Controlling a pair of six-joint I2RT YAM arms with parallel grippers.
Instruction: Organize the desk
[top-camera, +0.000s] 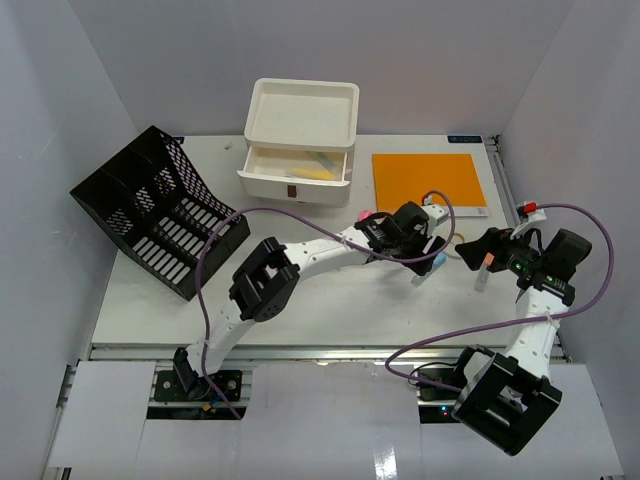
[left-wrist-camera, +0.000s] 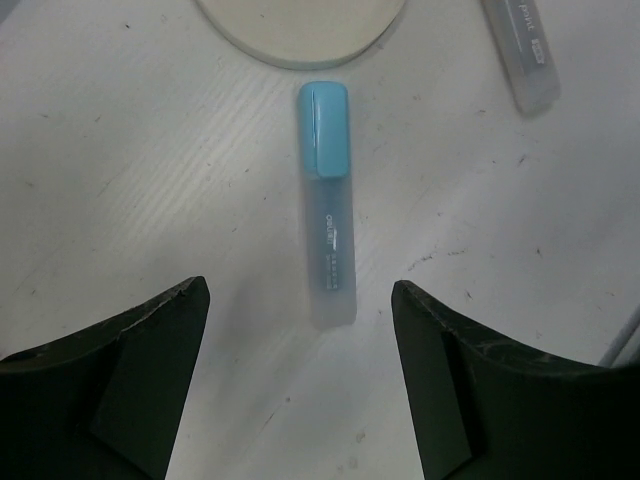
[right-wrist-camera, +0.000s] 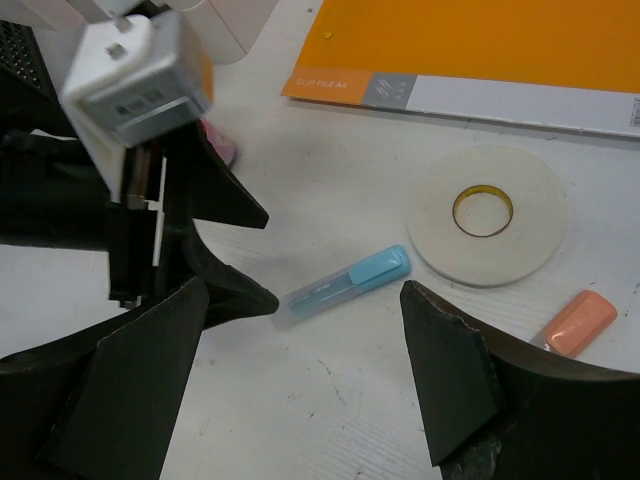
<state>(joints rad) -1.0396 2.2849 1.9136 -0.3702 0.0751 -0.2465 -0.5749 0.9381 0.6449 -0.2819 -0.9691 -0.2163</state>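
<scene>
The flat white rectangular table (top-camera: 330, 305) fills the floor of a white-walled enclosure (top-camera: 300, 40), with a metal rail (top-camera: 320, 352) along its near edge. Seen close, its surface is scuffed with dark specks and fine scratches.

A black mesh file rack (top-camera: 160, 215) sits tilted at the far left. A white drawer box (top-camera: 300, 140) stands at the back with one drawer pulled out, and a flat orange clip file (top-camera: 428, 178) lies to its right.

The left end effector (left-wrist-camera: 298, 290) hangs spread wide over a blue-capped translucent highlighter (left-wrist-camera: 328, 220), gripping nothing. The right end effector (right-wrist-camera: 305, 295) is also spread and empty, near a white tape roll (right-wrist-camera: 490, 215) and an orange-capped marker (right-wrist-camera: 575, 322).
</scene>
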